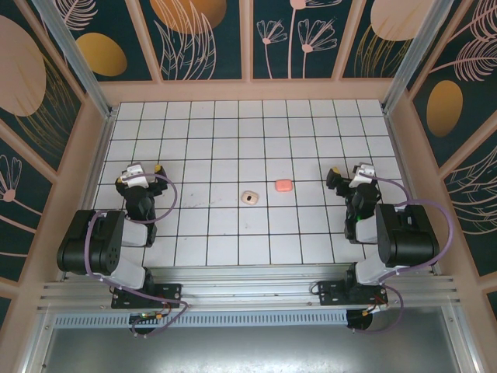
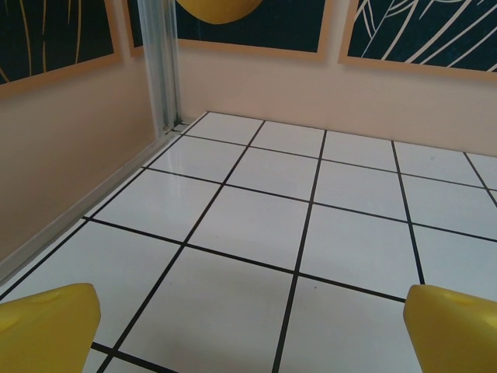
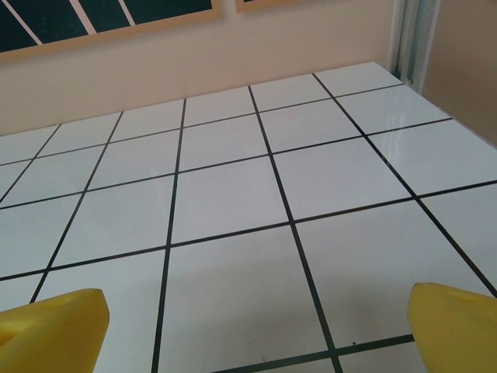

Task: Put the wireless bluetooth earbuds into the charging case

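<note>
Two small rounded charging cases lie near the middle of the white tiled floor: a pale beige case (image 1: pixel 249 197) with a dark spot on top, and a salmon-pink case (image 1: pixel 283 186) just to its right and a little farther back. The earbuds are out of view. My left gripper (image 1: pixel 141 170) rests open at the left, well clear of the cases. My right gripper (image 1: pixel 351 172) rests open at the right, about two tiles from the pink case. In the wrist views, the left gripper (image 2: pixel 252 330) and the right gripper (image 3: pixel 256 330) each show yellow fingertips spread wide over bare tiles.
Peach walls with dark floral panels enclose the tiled floor (image 1: pixel 248 140). A metal corner post (image 2: pixel 159 70) stands ahead of the left gripper at the back left, and another post (image 3: pixel 415 39) stands at the back right.
</note>
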Tool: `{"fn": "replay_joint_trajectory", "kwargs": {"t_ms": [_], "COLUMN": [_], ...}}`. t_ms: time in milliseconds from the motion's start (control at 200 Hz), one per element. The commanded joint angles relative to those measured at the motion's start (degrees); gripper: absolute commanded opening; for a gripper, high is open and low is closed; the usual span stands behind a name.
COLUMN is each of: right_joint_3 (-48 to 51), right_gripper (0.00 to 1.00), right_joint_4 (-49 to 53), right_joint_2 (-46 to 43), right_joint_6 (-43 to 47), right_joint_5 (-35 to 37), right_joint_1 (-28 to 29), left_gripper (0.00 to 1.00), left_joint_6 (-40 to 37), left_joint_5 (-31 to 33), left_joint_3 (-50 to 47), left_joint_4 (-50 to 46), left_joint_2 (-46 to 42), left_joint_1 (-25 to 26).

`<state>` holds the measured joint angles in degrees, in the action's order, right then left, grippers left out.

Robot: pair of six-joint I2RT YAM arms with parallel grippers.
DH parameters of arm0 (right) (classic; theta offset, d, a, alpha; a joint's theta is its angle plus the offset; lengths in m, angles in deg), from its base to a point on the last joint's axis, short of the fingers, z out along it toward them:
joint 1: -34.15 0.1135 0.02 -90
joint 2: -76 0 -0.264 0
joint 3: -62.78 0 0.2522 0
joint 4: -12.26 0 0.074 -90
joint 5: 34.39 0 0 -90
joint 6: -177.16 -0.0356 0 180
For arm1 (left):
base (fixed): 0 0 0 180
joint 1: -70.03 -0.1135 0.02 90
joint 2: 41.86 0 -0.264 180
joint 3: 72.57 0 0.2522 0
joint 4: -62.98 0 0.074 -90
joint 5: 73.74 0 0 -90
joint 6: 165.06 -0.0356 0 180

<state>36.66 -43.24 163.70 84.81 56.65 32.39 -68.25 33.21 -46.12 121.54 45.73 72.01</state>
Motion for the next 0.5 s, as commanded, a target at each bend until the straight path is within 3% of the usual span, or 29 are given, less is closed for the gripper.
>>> {"fn": "replay_joint_trajectory", "kwargs": {"t_ms": [0,235,345,495], "right_joint_3": [-1.2,-1.1,-1.3,-1.3], "right_gripper": [0.99,0.99,0.99,0.99], "right_joint_4": [-1.9,-1.9,-1.7,-1.7], "right_joint_2": [0.5,0.5,0.5,0.5], "right_joint_6": [1.6,1.6,1.8,2.1], "right_joint_5": [0.1,0.1,-7.1,-6.1], "right_joint_1": [0.1,0.2,-1.4,-1.0], "left_gripper": [0.99,0.99,0.99,0.99], "left_joint_6": [-0.8,-0.8,-0.8,-0.8], "left_joint_5": [-0.6,-0.6,-0.7,-0.7], "left_joint_3": [-0.2,-0.2,-0.3,-0.2], "left_joint_4": [2.5,2.5,2.5,2.5], "left_joint_2": [-0.6,-0.6,-0.6,-0.7], "left_joint_1": [-0.3,-0.2,-0.3,-0.3]}}
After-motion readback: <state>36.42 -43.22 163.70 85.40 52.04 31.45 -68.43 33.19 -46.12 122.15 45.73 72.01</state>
